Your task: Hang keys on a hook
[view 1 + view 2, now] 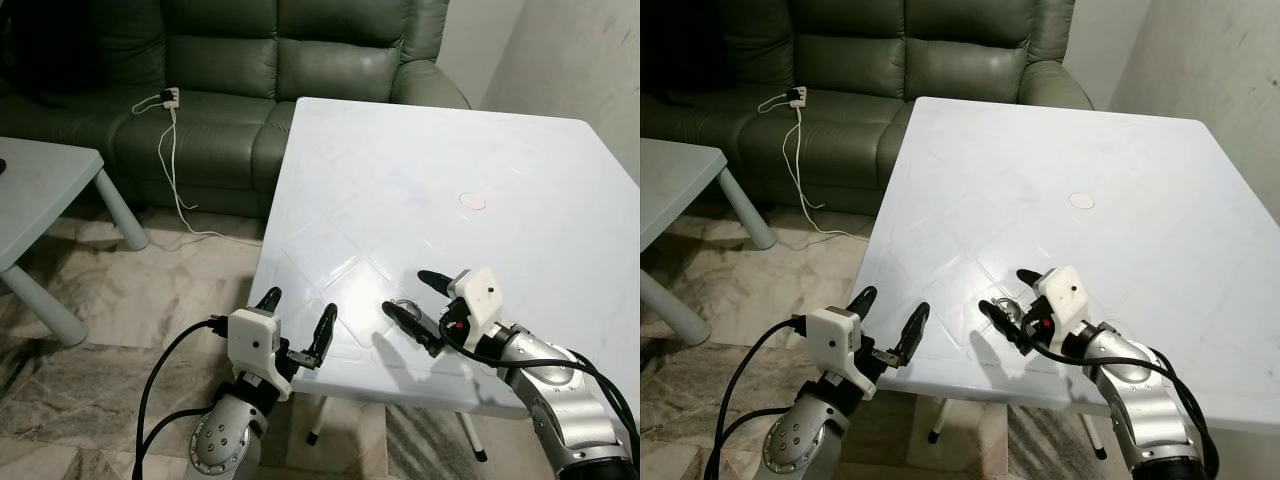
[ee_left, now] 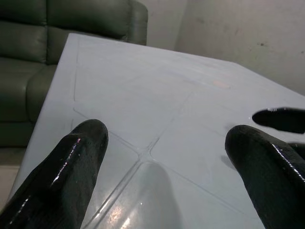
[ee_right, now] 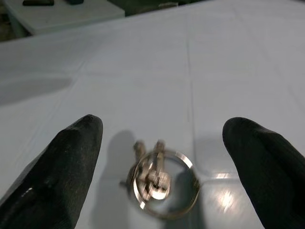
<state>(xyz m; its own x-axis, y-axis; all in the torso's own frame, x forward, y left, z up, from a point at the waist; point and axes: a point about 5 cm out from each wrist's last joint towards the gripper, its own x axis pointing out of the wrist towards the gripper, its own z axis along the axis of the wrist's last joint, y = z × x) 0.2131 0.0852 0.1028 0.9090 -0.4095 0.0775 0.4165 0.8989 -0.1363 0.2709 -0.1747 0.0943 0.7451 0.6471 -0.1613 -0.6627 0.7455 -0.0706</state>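
My right gripper (image 1: pixel 418 297) hangs low over the white table (image 1: pixel 480 130), close to its near edge and nearer the near-left corner than the right, with both black fingers (image 3: pixel 71 162) spread wide and nothing held between them. The keys (image 3: pixel 159 179), a small bunch on a silver ring, lie flat on the table surface in the gap between those two fingers, apart from either fingertip; from the head views they appear as a small metallic glint (image 1: pixel 1006 307) just beside the lower finger. My left gripper (image 1: pixel 298 322) is raised at the near-left corner of the table, just at its near edge, fingers likewise parted and empty; in the left wrist view its two fingers (image 2: pixel 62 176) frame the bare tabletop, with one tip of the right gripper visible past them. A small pale ring-shaped mark (image 1: pixel 472 201) sits on the table near its middle, well apart from the keys. Beyond the table's far edge stands a dark green sofa (image 1: pixel 300 50), carrying a white charger and cable (image 1: pixel 168 110) that trails down over its seat front to the marbled floor (image 1: pixel 150 290). A second, lower pale table (image 1: pixel 40 190) stands to my left, apart from the main one. The keys' ring carries two or more keys, though the wrist view is blurred.
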